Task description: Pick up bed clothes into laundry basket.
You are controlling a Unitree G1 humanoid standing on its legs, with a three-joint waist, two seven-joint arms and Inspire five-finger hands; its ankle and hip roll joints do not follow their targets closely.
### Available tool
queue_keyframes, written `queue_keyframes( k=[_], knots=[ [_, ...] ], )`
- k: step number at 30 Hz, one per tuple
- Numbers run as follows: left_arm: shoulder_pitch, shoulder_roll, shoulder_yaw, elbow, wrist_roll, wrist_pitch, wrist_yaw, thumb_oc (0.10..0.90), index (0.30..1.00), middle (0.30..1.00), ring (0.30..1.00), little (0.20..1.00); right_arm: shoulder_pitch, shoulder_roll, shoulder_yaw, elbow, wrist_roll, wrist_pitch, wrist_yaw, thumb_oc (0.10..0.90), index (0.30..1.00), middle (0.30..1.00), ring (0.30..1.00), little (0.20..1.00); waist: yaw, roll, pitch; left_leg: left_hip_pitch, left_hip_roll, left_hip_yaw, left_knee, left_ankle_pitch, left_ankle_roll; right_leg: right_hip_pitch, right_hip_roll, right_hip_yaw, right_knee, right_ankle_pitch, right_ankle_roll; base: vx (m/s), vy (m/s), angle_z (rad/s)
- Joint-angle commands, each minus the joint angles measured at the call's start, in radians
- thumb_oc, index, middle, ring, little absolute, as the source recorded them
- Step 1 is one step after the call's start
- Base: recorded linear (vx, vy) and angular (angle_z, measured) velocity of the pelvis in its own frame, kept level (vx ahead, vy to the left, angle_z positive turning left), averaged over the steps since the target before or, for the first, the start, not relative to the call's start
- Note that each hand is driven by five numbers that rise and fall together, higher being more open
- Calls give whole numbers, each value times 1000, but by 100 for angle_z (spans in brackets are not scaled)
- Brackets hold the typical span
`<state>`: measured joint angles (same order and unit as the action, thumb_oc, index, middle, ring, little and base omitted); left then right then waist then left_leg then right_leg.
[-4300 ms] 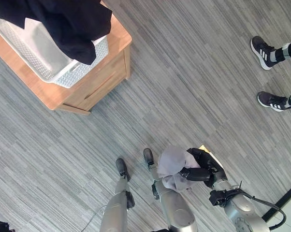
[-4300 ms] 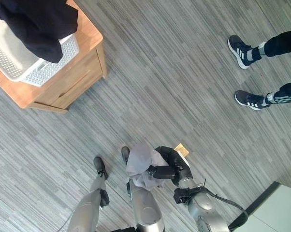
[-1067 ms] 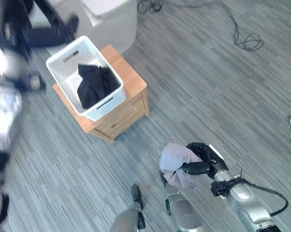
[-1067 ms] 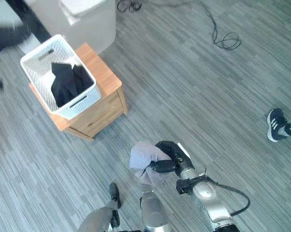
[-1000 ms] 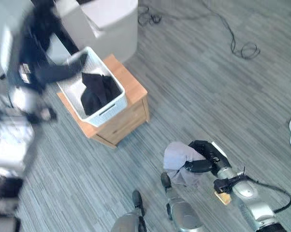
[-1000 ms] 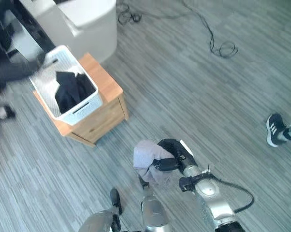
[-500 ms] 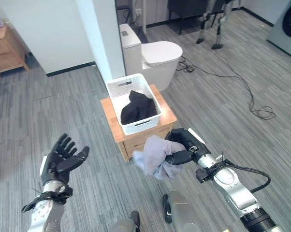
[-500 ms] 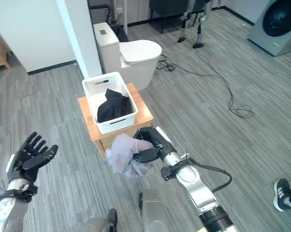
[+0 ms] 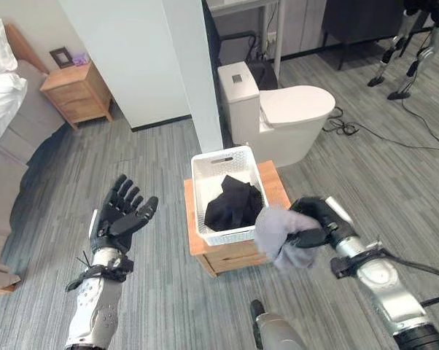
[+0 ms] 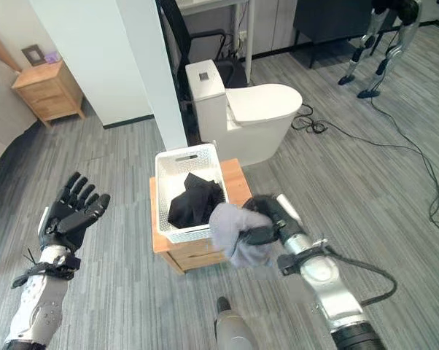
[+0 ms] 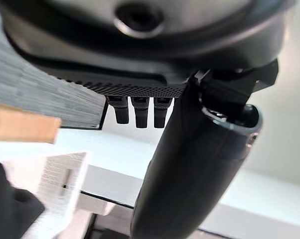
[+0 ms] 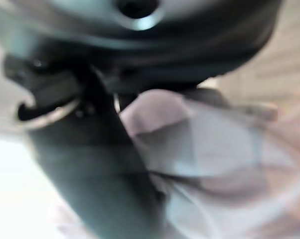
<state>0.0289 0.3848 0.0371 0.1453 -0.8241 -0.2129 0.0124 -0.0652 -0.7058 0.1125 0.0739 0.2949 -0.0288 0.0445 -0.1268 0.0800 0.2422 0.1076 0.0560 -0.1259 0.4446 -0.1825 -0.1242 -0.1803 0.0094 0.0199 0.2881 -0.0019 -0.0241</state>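
Grey cloth (image 9: 280, 235) fills the right hand (image 9: 316, 219) (bed (image 9: 2, 95) far left).

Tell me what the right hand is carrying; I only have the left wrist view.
Observer: The right hand is shut on a pale grey cloth.
Operator: Report where that cloth sits relative to the basket.
Observer: It hangs just beside the white laundry basket, at its near right corner, not inside.
Operator: State what is in the basket.
Observer: A dark garment lies in it.
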Motion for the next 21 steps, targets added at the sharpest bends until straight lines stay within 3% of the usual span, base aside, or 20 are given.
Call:
queue_keyframes(
  k=[1,5,7,9,11,14,17,18,21],
  knots=[
    [-89,104,40,-68,-51,-126,-8,800,900,900,900,900,-101,-15,-67,-107,46,-147,-55,400,300,300,300,300,-32,-72,-50,10,99,252,-198,73,37,95,-114,6,-193,-6,126,38,-85,43],
    [-86,121,26,-50,-38,-117,-9,800,900,900,900,900,-101,-19,-94,-127,49,-157,-62,400,300,300,300,300,-28,-54,-72,11,61,208,-331,58,29,116,-108,-16,-239,0,139,50,-16,60],
    [-63,111,33,-63,-38,-114,-17,800,900,900,900,900,-104,-48,-114,-140,-4,-154,-67,400,300,300,300,300,-32,-49,-79,33,34,208,-393,51,50,105,-115,3,-250,27,152,61,97,-8],
    [-62,111,33,-63,-37,-114,-17,800,900,900,900,900,-104,-48,-113,-140,-5,-154,-68,400,300,300,300,300,-32,-49,-79,34,33,209,-395,51,50,105,-115,4,-251,28,153,16,68,-7],
    [-53,120,51,-46,-20,-111,-20,800,900,900,900,900,-161,-112,-107,-142,-96,-138,-63,400,300,300,300,300,-21,-54,-82,36,14,210,-406,46,63,98,-121,33,-273,47,164,5,97,-13],
    [-56,136,37,-32,-22,-110,-27,800,900,900,900,900,-330,-175,-27,-59,-126,-129,-87,400,300,300,300,300,1,-64,-86,39,5,210,-406,40,71,98,-126,50,-276,53,169,0,61,-12],
    [-64,139,7,-3,-49,-111,-35,800,900,900,900,900,-544,-198,98,133,-77,-116,-112,400,300,300,300,300,25,-82,-91,42,-1,209,-408,37,76,98,-130,59,-270,58,172,-14,31,-21],
    [-64,138,8,-3,-49,-111,-36,800,900,900,900,900,-548,-198,101,135,-77,-117,-112,400,300,300,300,300,24,-82,-90,42,-1,209,-408,37,76,99,-130,59,-270,58,172,0,0,0],
    [-72,157,-15,12,-68,-111,-40,800,900,900,900,900,-904,-253,308,371,-103,-77,-137,400,300,300,300,300,46,-102,-101,45,-2,206,-409,33,77,95,-129,65,-264,60,172,1,18,10]
  ],
)
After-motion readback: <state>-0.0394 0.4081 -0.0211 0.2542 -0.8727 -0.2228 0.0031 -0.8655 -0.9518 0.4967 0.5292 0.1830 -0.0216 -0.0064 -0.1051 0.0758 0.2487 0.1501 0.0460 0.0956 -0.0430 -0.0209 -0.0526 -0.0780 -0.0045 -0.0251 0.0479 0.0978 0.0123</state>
